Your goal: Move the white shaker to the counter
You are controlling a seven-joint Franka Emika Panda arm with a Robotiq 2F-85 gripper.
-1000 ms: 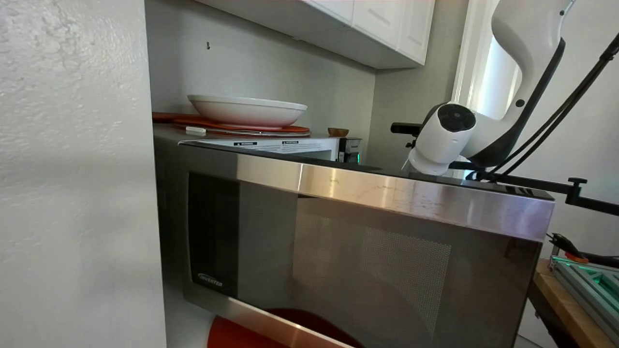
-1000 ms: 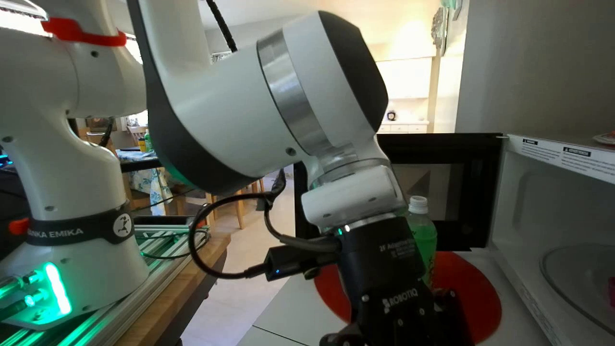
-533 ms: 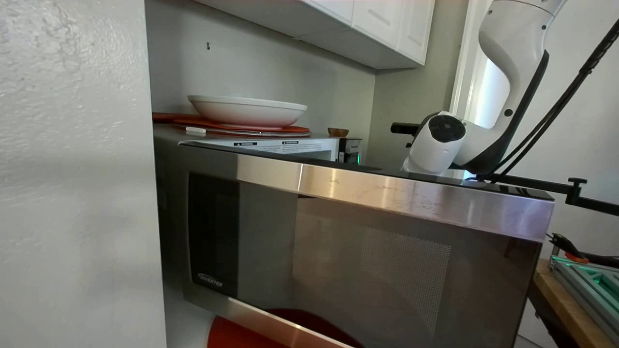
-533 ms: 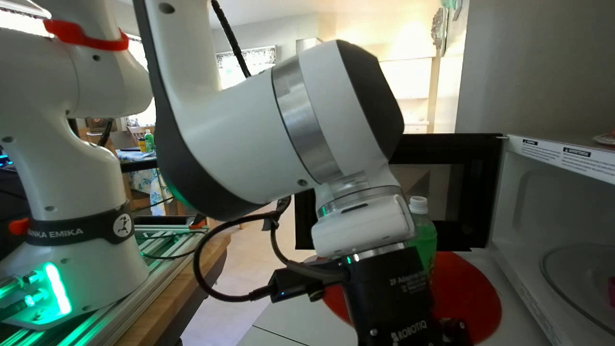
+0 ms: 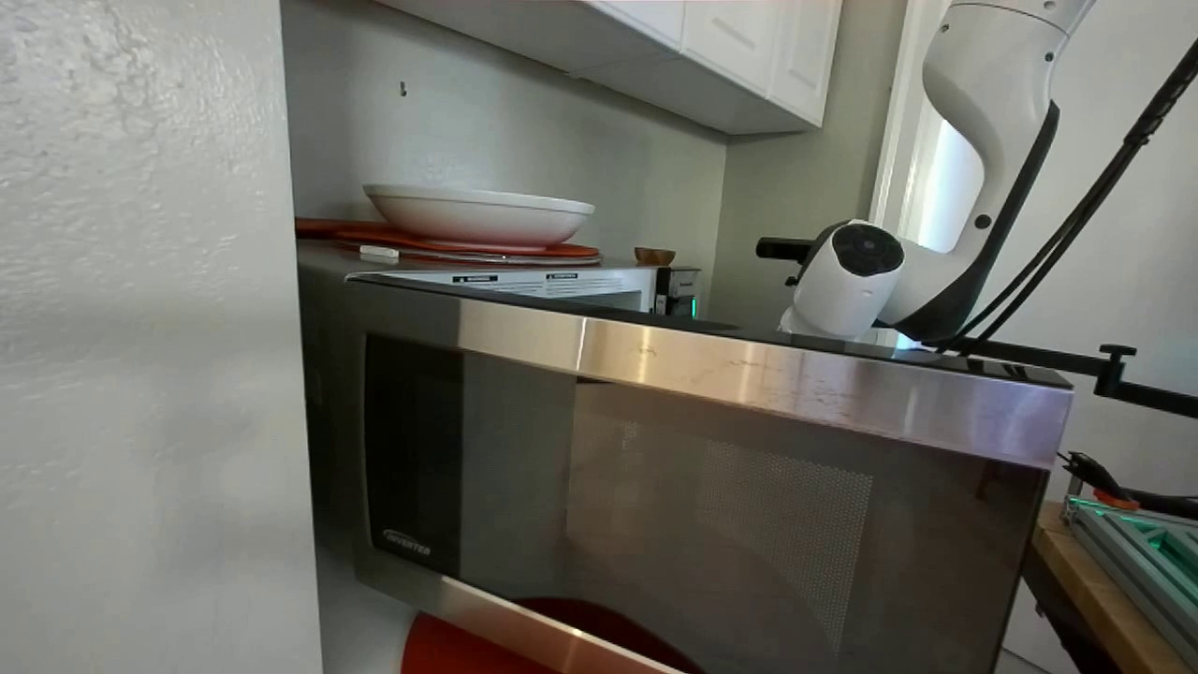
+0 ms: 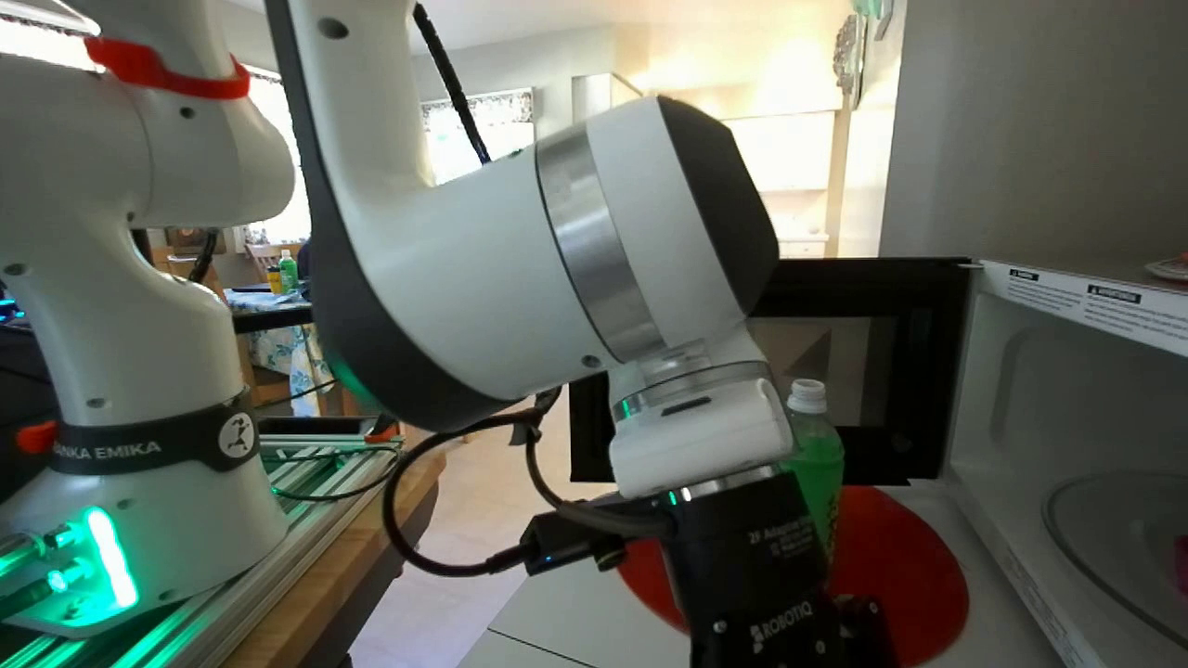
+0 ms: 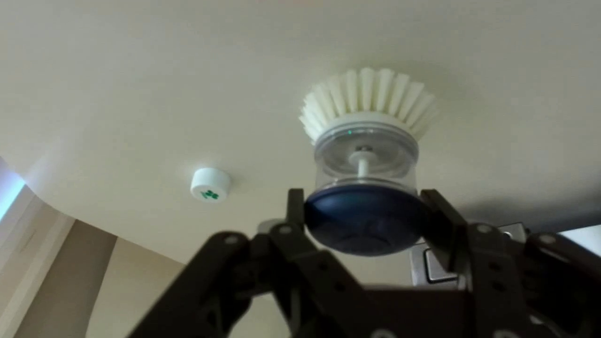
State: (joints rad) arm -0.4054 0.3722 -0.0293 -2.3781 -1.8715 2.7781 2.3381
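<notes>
The claw (image 7: 364,206) is clamped from both sides on the dark blue cap of a brush (image 7: 366,157) with clear body and white bristles; whether this is the white shaker of the task, I cannot say with certainty. Its bristles face the pale bench (image 7: 117,108), but I cannot tell if they touch it. In the wrist view, the bench edge runs slanting at lower left, and a small white lid (image 7: 210,184) with green print lies between this edge and the brush. Beyond the bristles the surface extends wide. At lower right, near the claw, is a metal fitting (image 7: 435,266). In an exterior view, a green bottle (image 6: 819,464) stands just behind the arm (image 6: 464,278), beside a microwave (image 6: 1030,436) whose door (image 6: 858,283) is swung open. A red mat (image 6: 914,575) lies there also. On the microwave sits a white bowl (image 5: 482,220).
</notes>
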